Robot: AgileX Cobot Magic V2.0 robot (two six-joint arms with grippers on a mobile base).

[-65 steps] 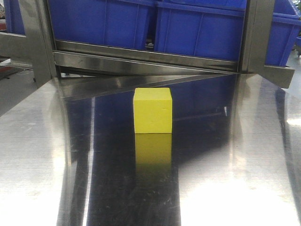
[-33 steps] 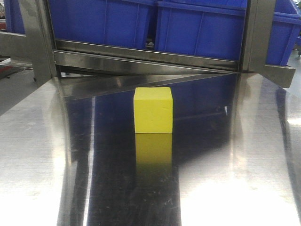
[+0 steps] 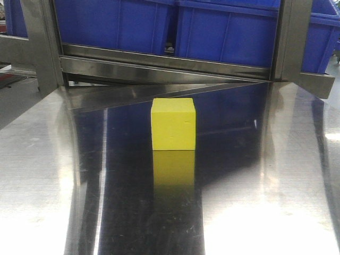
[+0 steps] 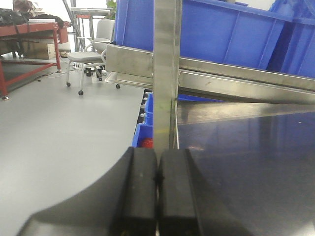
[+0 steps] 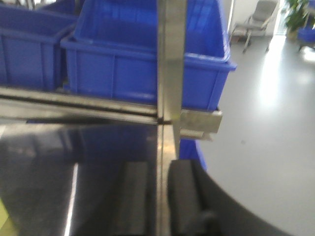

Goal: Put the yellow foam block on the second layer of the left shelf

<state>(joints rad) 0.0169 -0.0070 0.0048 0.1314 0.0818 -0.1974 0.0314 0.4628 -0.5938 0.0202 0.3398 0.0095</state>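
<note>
The yellow foam block [image 3: 173,127] stands upright on the shiny steel surface [image 3: 265,175], in the middle of the front view, just before the shelf's lower rail. Neither gripper shows in the front view. In the left wrist view my left gripper [image 4: 157,164] is shut and empty, its dark pads pressed together, hovering at the surface's left edge before a steel post [image 4: 166,64]. In the right wrist view my right gripper [image 5: 158,169] is open a little and empty, blurred, at the surface's right edge before another post [image 5: 171,59]. The block does not show clearly in either wrist view.
Blue plastic bins [image 3: 223,32] fill the shelf layer behind the block, above a steel rail [image 3: 159,66]. Steel uprights stand at left [image 3: 40,42] and right [image 3: 289,37]. More blue bins [image 4: 145,135] sit below the surface. An office chair [image 4: 88,54] and a red bench [image 4: 29,34] stand far left.
The front view has shifted very slightly. The block stays on the steel surface and nothing has touched it.
</note>
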